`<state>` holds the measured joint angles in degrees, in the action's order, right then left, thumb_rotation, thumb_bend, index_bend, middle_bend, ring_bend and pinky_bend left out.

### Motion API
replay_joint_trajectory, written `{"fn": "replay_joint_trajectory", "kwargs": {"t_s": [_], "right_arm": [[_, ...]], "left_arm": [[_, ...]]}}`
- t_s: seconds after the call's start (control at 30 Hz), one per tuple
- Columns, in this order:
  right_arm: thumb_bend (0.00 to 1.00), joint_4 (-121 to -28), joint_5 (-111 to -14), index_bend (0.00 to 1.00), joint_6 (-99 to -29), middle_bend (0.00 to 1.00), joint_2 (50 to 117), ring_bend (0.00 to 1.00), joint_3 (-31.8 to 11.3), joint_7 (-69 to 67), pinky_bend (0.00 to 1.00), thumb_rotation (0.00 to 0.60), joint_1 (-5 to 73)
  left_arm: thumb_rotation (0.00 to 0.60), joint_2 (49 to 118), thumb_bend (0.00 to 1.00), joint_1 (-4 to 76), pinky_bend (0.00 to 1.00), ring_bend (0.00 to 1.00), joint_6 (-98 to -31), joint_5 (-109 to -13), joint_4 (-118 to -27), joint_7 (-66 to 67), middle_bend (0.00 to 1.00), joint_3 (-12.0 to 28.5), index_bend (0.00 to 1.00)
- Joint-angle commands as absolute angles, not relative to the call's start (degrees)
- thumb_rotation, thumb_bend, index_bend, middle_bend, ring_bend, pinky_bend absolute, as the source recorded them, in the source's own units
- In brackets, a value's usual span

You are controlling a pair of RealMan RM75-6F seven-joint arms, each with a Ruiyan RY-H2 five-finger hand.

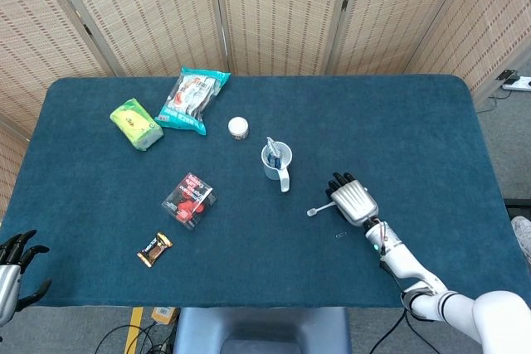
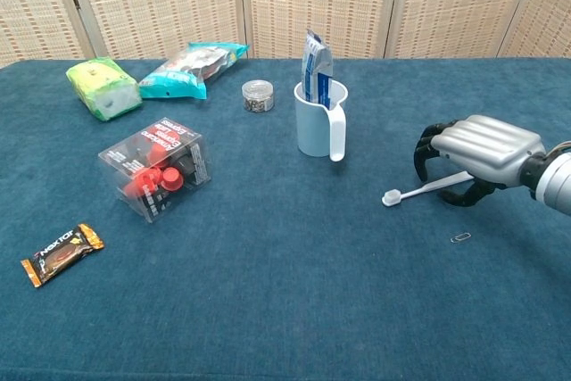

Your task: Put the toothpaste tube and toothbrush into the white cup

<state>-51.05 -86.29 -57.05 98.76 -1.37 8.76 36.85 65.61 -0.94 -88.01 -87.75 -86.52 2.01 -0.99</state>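
The white cup [image 2: 318, 120] stands upright mid-table with the blue and white toothpaste tube [image 2: 315, 73] sticking out of it; the head view shows the cup [image 1: 277, 163] and the tube [image 1: 271, 151] too. The white toothbrush [image 2: 419, 191] lies flat on the cloth right of the cup, head toward the cup, also seen as the toothbrush [image 1: 319, 209] from above. My right hand [image 2: 477, 149] arches over the handle end with fingers curved down around it, not closed on it; the right hand [image 1: 352, 199] hides that end. My left hand [image 1: 12, 259] hangs off the near left corner, fingers spread and holding nothing.
A small paperclip [image 2: 460, 237] lies just in front of the right hand. A clear box of red caps [image 2: 156, 167], a snack bar [image 2: 61, 252], a green pack [image 2: 103, 86], a teal bag [image 2: 192, 67] and a small jar [image 2: 258, 95] sit left of the cup.
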Motion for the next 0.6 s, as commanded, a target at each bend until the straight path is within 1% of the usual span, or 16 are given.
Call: {"fn": "replay_joint_trajectory", "kwargs": {"t_s": [0.03,0.6], "right_arm": [[0.29,-50.4,-86.5,0.47,-57.1,0.32,99.3,0.14,-1.3,8.4,0.25,0.6,37.0],[0.29,-48.6,-86.9,0.5,-56.9,0.33,100.1,0.14,-1.2,8.1,0.25,0.6,37.2]], "left_arm": [[0.6,65.6,0.31,-0.9,0.19,0.12,-88.0,-87.7,-86.5,2.0,0.14,-1.0,0.35],[0.6,65.7,0.31,-0.9,0.19,0.12,-87.9,-87.6,-86.3,1.9,0.14,-0.9,0.35]]}}
